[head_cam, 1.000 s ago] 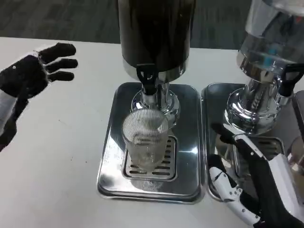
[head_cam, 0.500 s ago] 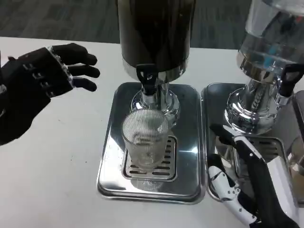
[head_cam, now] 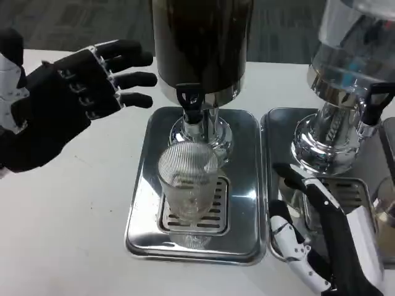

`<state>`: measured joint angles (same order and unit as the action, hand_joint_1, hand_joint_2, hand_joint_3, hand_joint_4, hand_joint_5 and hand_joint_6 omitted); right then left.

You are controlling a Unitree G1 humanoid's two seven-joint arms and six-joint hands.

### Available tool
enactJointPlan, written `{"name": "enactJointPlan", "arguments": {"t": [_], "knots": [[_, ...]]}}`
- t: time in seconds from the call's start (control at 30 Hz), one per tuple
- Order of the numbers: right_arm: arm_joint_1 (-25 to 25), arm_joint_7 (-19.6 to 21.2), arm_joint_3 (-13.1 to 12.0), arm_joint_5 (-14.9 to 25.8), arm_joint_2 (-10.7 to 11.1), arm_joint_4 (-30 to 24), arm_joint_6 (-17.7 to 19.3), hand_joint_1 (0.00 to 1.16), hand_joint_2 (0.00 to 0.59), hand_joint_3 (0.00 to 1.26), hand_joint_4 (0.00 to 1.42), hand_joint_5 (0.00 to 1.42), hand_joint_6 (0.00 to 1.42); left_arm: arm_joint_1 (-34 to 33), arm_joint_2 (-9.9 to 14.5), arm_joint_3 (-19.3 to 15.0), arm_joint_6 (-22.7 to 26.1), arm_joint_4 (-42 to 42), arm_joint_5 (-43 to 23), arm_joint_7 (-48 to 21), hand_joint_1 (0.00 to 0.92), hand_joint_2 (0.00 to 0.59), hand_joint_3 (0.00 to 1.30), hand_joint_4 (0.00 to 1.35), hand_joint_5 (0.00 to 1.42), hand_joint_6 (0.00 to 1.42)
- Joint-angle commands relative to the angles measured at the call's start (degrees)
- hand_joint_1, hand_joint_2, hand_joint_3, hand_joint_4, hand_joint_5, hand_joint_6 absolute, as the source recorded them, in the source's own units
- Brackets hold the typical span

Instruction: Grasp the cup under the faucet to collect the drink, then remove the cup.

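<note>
Nearest the camera, the right hand (head_cam: 321, 246) is hovering low at the lower right, just beside the front corner of the steel drip tray (head_cam: 143, 228), its white and black fingers spread and holding nothing. It is hovering over a second tray (head_cam: 276, 132) that is carrying a clear dispenser (head_cam: 345, 80).

A little farther in, the ribbed glass cup (head_cam: 188, 185) is standing upright on the grate (head_cam: 213, 217) of the near tray, directly below the black faucet (head_cam: 190, 103). The cup is looking empty, as far as the glass lets one judge, and no stream is falling from the spout. Neither hand is touching it.

Farther back on the left, the left hand (head_cam: 74, 102) is hovering above the white table (head_cam: 68, 234), its fingers apart and pointing toward the dark dispenser (head_cam: 200, 43), gripping nothing. It is sitting near the dispenser body, level with the faucet handle, yet apart from both.

Judging from this, the task is standing at its start: the cup is already placed under the faucet, but the grasp, the opening of the tap, the filling and the removal are all waiting to be done. The left hand seems to be lining up for the tap lever, the right for the cup.
</note>
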<state>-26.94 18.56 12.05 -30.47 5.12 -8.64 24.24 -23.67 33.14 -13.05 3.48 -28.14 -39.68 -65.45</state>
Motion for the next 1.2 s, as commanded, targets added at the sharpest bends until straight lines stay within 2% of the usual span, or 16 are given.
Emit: {"name": "enactJointPlan", "arguments": {"t": [0.03,0.33,0.6,1.2], "knots": [[0.60,0.84,0.06,0.33,-0.28,1.22,1.12,0.34,0.405,0.27,0.24,0.25,0.18,-2.52,-1.24,0.56,2.25,-1.00,1.99,-1.14,0.000,0.043,0.29,0.18,0.22,0.32],[0.49,1.14,-0.05,0.59,-0.60,1.36,1.23,0.33,0.399,0.28,0.26,0.25,0.18,-5.54,-4.29,1.41,1.84,-4.90,6.00,-2.68,0.000,0.051,0.29,0.18,0.22,0.31],[-0.13,1.50,0.02,1.17,-1.02,1.85,1.52,0.32,0.398,0.28,0.27,0.25,0.18,-6.49,-6.54,2.03,0.24,-4.97,8.52,-3.28,0.000,0.052,0.29,0.19,0.22,0.29],[-0.83,2.16,-0.46,1.71,-1.98,2.08,2.03,0.32,0.398,0.29,0.29,0.26,0.18,-9.17,-8.60,3.18,-7.70,-6.17,12.94,-3.01,0.000,0.052,0.31,0.21,0.23,0.29]]}}
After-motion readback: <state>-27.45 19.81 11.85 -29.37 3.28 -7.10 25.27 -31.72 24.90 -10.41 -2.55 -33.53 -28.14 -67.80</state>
